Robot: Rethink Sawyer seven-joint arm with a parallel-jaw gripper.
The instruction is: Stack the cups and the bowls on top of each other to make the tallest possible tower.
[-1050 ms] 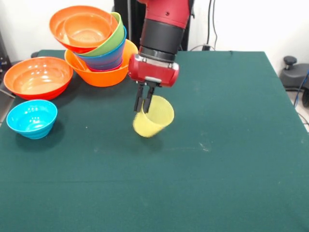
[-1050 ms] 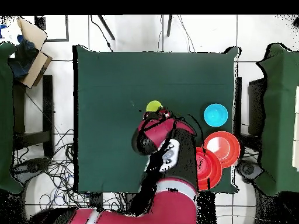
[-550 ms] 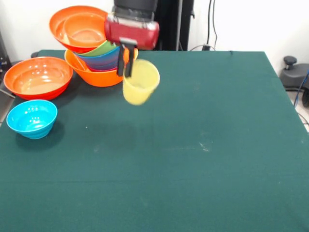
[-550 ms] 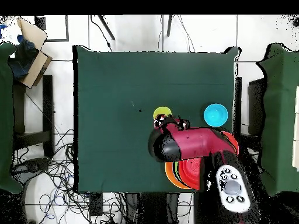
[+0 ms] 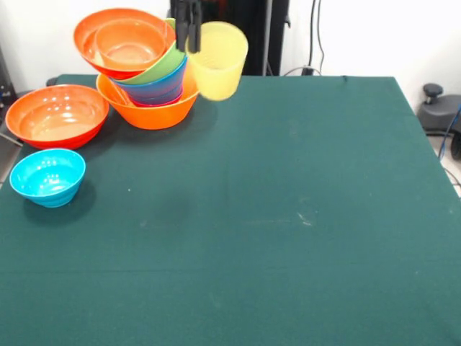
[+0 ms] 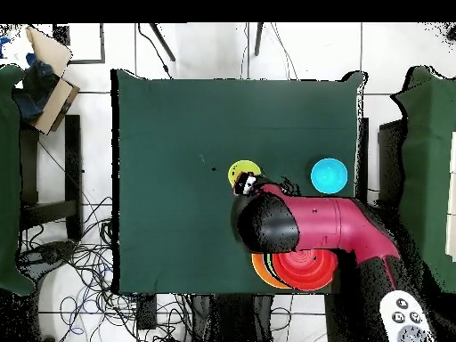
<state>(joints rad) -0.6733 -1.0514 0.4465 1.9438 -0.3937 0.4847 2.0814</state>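
Gripper [image 5: 189,32] at the front view's top edge, clamped on the rim of the pale-yellow tumbler [image 5: 217,59]; tumbler held clear above the green surface [image 5: 288,216], mouth up, slightly tilted, at 3 o'clock from the tower [image 5: 144,72] and just beside it; tower nested in the large light-orange bowl [image 5: 155,114], its upper bowls leaning toward 9 o'clock; separate orange bowl [image 5: 56,115] at 9 o'clock of the tower; cyan bowl [image 5: 47,176] at 6 o'clock of that bowl.
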